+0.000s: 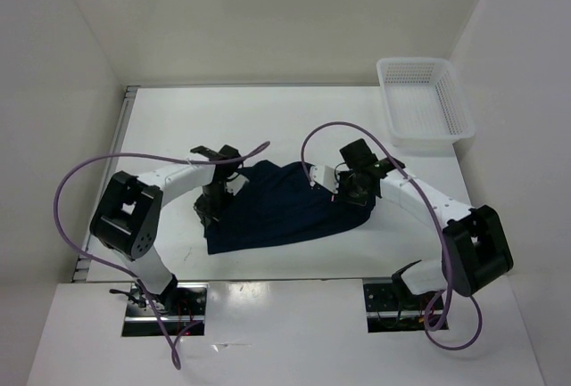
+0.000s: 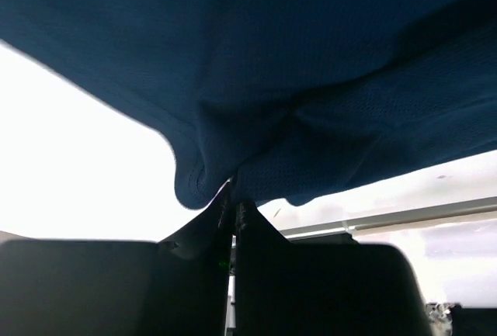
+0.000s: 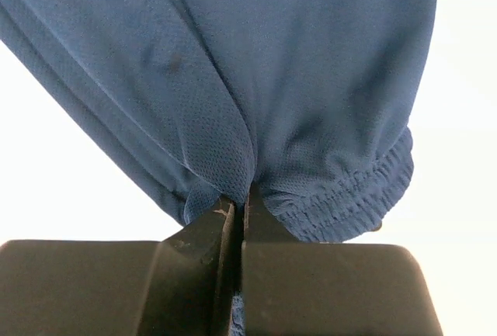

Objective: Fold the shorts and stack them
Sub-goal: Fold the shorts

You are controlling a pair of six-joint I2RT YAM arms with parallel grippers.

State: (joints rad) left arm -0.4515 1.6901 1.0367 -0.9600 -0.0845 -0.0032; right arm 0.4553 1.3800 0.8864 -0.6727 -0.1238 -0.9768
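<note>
The dark navy shorts (image 1: 281, 206) lie spread on the white table between the two arms. My left gripper (image 1: 214, 197) is shut on the left edge of the shorts; in the left wrist view the fabric (image 2: 311, 80) hangs from the closed fingertips (image 2: 234, 196). My right gripper (image 1: 353, 192) is shut on the right side of the shorts near the elastic waistband (image 3: 349, 196); the cloth (image 3: 256, 64) bunches where the jaws (image 3: 242, 200) pinch it.
A white mesh basket (image 1: 424, 101) stands at the back right of the table. White walls close in the table at left, back and right. Purple cables (image 1: 89, 172) loop over both arms.
</note>
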